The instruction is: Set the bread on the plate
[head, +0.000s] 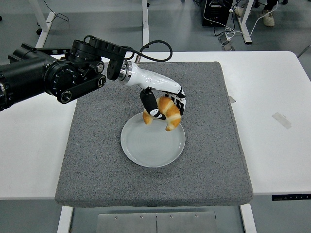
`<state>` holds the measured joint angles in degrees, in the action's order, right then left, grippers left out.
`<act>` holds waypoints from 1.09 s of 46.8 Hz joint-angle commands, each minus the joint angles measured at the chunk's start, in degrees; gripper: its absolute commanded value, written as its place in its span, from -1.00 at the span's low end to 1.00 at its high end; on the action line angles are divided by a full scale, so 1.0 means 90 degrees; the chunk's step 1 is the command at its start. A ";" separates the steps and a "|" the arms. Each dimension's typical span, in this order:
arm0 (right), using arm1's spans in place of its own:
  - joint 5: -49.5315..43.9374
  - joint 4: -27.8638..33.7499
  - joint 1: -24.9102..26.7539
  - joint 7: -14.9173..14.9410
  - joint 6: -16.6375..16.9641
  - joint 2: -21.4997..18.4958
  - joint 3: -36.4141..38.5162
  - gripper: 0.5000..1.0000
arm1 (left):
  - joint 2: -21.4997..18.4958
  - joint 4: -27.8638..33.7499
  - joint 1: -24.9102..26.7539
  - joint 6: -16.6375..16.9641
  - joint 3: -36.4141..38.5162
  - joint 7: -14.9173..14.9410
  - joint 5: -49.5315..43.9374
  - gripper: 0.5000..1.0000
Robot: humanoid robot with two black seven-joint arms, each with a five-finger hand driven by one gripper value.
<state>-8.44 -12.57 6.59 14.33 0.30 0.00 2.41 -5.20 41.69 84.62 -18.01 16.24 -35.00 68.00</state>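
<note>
A golden croissant [166, 115] is held in my left hand [163, 103], whose black and white fingers are curled around it. The hand holds the bread just above the far rim of a round white plate [146, 148]. The plate lies in the middle of a grey mat [97, 145]. My left arm reaches in from the left edge over the mat. My right arm is out of view.
The grey mat covers the middle of the white table [272, 145]. A small piece of tape [282, 120] lies on the table at the right. Desk legs and cables stand on the floor beyond the table's far edge.
</note>
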 commanded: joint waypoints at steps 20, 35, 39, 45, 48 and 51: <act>0.0000 0.0019 0.0001 0.0000 0.0006 0.0000 -0.0004 1.00 | -0.0018 -0.0003 -0.0632 0.0243 0.0022 0.0000 0.0501 -0.95; 0.0000 0.0029 0.0001 0.0000 -0.0004 0.0000 -0.0004 1.00 | -0.0018 -0.0003 -0.0710 0.0429 0.0149 0.0000 0.0560 -0.89; 0.0000 0.0029 0.0001 0.0000 0.0006 0.0000 -0.0004 1.00 | -0.0018 -0.0003 -0.0740 0.0439 0.0149 0.0000 0.0560 -0.88; 0.0000 0.0019 0.0001 0.0000 0.0006 0.0000 -0.0004 1.00 | -0.0018 0.0007 -0.0740 0.0604 0.0139 0.0000 0.0540 -0.39; 0.0000 0.0019 0.0010 0.0000 0.0006 0.0000 -0.0004 1.00 | -0.0018 -0.0003 -0.0740 0.0722 0.0129 0.0000 0.0482 0.02; 0.0000 0.0019 0.0010 0.0000 -0.0004 0.0000 -0.0004 1.00 | -0.0018 -0.0003 -0.0749 0.0770 0.0120 0.0000 0.0462 0.38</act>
<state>-8.44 -12.37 6.60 14.33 0.35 0.00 2.38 -5.37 41.66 77.92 -11.48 17.44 -35.00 72.36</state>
